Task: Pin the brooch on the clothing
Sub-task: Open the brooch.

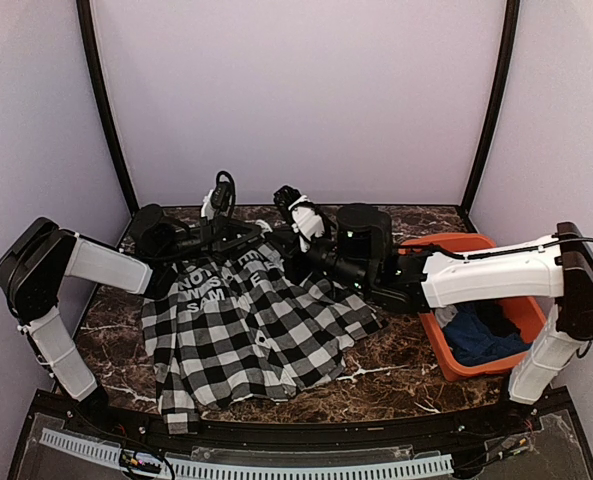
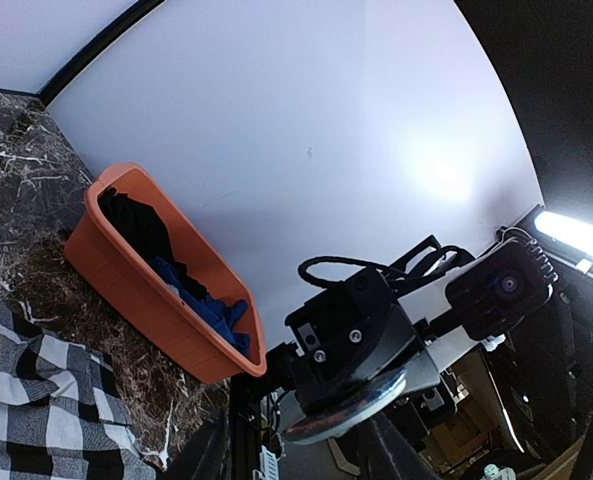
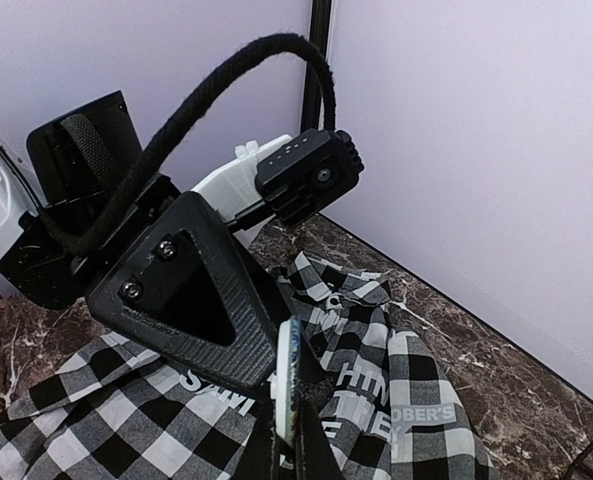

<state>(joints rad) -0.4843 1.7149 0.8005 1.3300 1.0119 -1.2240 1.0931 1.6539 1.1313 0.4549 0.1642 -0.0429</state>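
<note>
While right hand (image 3: 290, 445) pinches brooch (image 2: 356, 402) above the checked shirt (image 1: 256, 330), left hand (image 1: 256, 240) stands half-wide; orange bin (image 2: 126, 272) sits right.

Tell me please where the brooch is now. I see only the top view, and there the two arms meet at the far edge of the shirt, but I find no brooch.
Observer: In the right wrist view the brooch is a thin round disc, seen edge-on, with the right jaws shut on it.
Operator: Is it on the shirt yet?
Observer: That view shows it in front of the shirt, near the white lettering; contact I cannot tell.
Operator: And the left jaws?
Observer: One left jaw, a black wedge, sits right beside the disc's face there.
</note>
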